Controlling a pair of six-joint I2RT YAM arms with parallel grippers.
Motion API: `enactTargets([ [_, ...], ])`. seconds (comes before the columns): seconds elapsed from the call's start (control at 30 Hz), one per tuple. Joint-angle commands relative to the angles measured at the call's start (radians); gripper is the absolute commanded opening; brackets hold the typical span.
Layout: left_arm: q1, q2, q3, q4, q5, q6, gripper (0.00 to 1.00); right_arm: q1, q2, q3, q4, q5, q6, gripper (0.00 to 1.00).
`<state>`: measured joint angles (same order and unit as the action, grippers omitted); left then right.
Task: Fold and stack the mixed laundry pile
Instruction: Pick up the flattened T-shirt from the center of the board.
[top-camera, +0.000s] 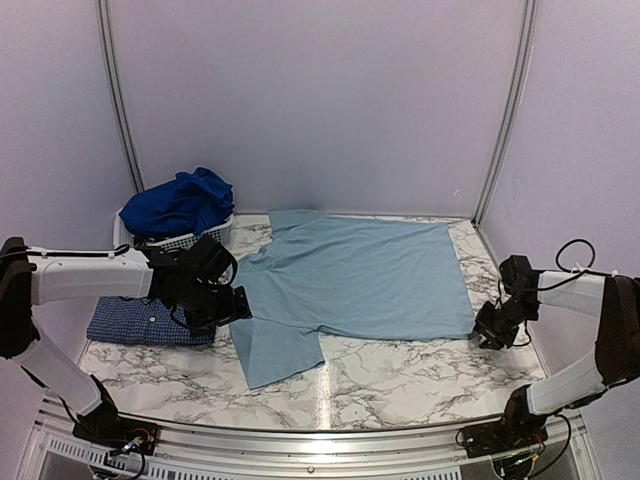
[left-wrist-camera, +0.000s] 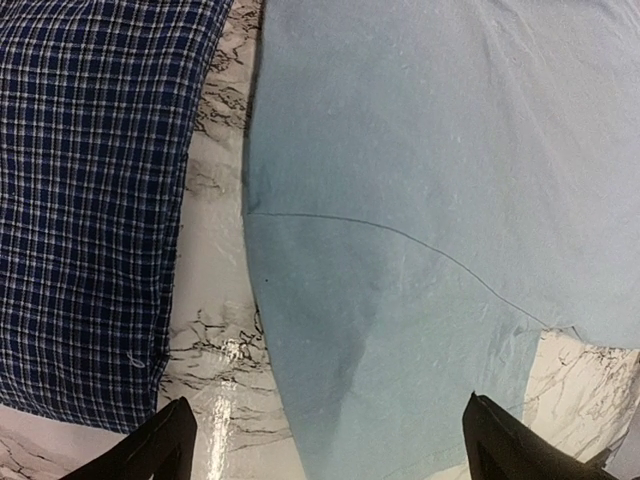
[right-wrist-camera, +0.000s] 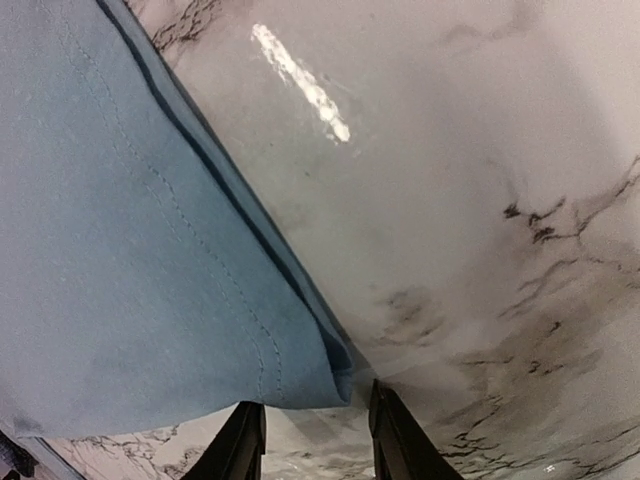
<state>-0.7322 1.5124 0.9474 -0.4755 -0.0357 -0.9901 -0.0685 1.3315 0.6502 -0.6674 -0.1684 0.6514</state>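
A pale blue T-shirt (top-camera: 360, 275) lies spread flat on the marble table (top-camera: 420, 385). My left gripper (top-camera: 218, 305) hovers over the shirt's left sleeve (left-wrist-camera: 400, 330). It is wide open (left-wrist-camera: 330, 455) and holds nothing. My right gripper (top-camera: 490, 330) is at the hem's near right corner (right-wrist-camera: 325, 375). Its jaws stand part-way apart (right-wrist-camera: 320, 440), with the corner just at the fingertips and not pinched. A folded navy check shirt (top-camera: 140, 322) (left-wrist-camera: 90, 200) lies to the left. Royal blue clothes (top-camera: 180, 203) are heaped in the basket.
The white slatted basket (top-camera: 185, 240) stands at the back left corner against the wall. Booth walls close in the table at the back and on both sides. A metal rail (top-camera: 320, 440) runs along the near edge between the arm bases.
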Motion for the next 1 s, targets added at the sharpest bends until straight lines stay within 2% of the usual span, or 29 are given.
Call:
enactTargets([
  [0.0,0.004,-0.021,-0.022,-0.034,-0.025,-0.02,0.96,-0.014,-0.002,0.013,0.048,0.035,0.023,0.37],
  [0.2,0.004,-0.018,-0.007,-0.034,-0.021,-0.005,0.95,-0.019,-0.049,0.027,0.048,0.005,0.047,0.39],
  [0.3,0.004,-0.011,0.002,-0.035,-0.026,-0.002,0.95,-0.02,-0.069,0.022,0.052,0.022,0.066,0.52],
  [0.6,0.006,0.012,0.026,-0.056,-0.048,-0.006,0.95,-0.024,-0.018,0.008,0.08,0.027,0.075,0.45],
  [0.73,0.02,0.018,0.019,-0.082,-0.058,-0.018,0.93,-0.024,-0.001,-0.019,0.108,0.021,0.086,0.32],
  [0.83,0.028,0.024,0.006,-0.1,-0.052,-0.024,0.85,-0.024,0.004,-0.032,0.112,0.013,0.086,0.15],
  [0.9,0.028,0.012,-0.012,-0.1,-0.042,-0.027,0.84,-0.024,0.003,-0.032,0.102,0.007,0.085,0.0],
  [0.97,0.028,-0.005,-0.025,-0.1,-0.036,-0.009,0.85,-0.024,-0.005,-0.031,0.096,-0.004,0.085,0.0],
])
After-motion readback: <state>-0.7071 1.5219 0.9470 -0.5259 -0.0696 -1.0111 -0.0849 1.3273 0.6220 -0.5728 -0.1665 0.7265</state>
